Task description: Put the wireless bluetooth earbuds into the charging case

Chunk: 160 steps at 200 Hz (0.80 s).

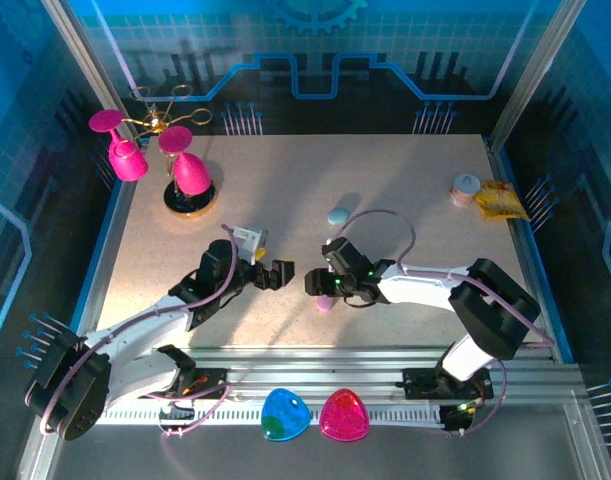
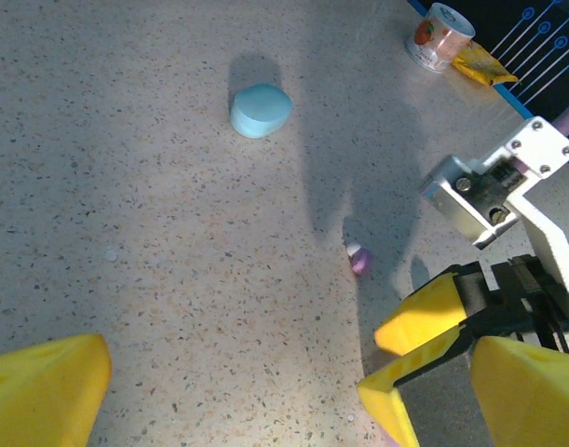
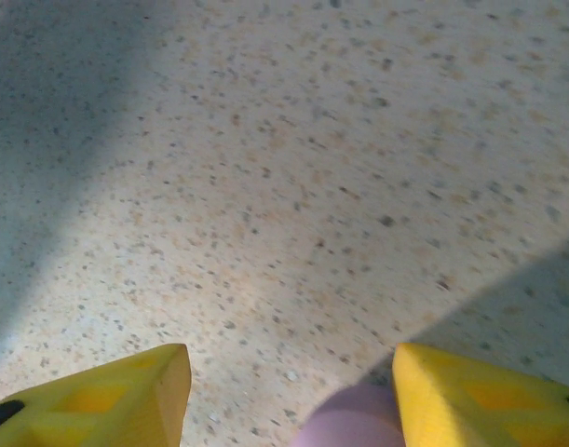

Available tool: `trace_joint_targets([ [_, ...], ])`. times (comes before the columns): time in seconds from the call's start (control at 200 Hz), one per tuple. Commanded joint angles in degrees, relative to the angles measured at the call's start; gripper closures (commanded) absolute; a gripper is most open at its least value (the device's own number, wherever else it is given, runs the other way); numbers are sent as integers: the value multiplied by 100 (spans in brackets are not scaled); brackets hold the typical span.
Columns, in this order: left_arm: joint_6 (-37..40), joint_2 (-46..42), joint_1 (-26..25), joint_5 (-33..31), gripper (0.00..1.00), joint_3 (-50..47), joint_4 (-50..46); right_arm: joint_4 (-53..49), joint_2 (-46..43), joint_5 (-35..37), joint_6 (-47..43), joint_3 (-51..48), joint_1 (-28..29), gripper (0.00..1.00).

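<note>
The left gripper (image 1: 277, 273) stands wide open and the right gripper (image 1: 315, 284) part open, and both grip nothing, the right one low over a light purple case (image 3: 349, 421), with a purple earbud (image 2: 359, 260) near it.

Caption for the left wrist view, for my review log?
Open left hand above the table; blue case ahead, purple earbud near the right hand.

Case (image 1: 338, 214) sits centre; cup (image 1: 466, 189) far right; stand (image 1: 189, 190) far left.
</note>
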Motion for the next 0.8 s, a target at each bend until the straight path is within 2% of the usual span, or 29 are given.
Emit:
trace_joint_targets([
  [0.0, 138, -135, 20, -149, 1, -117, -43, -63, 115, -218, -314, 318, 92, 43],
  [0.075, 147, -192, 22, -210, 1, -161, -39, -259, -14, -41, -442, 367, 107, 42],
  [0.16, 162, -224, 27, -287, 1, -194, -32, -672, -250, 536, -590, 384, 239, 38],
  [0.31, 186, -176, 31, -338, 1, -233, 61, -1390, -527, 1782, -570, 335, 759, 30],
  [0.415, 174, -102, 43, -332, 1, -226, 164, -1680, -555, 2350, -305, 258, 1123, 26],
  [0.585, 147, 12, 43, -274, 1, -187, 238, -1752, -326, 2403, 16, 252, 1381, 23],
  [0.795, 112, 27, 46, -232, 1, -174, 236, -1808, 85, 2260, -37, 461, 1354, 34],
])
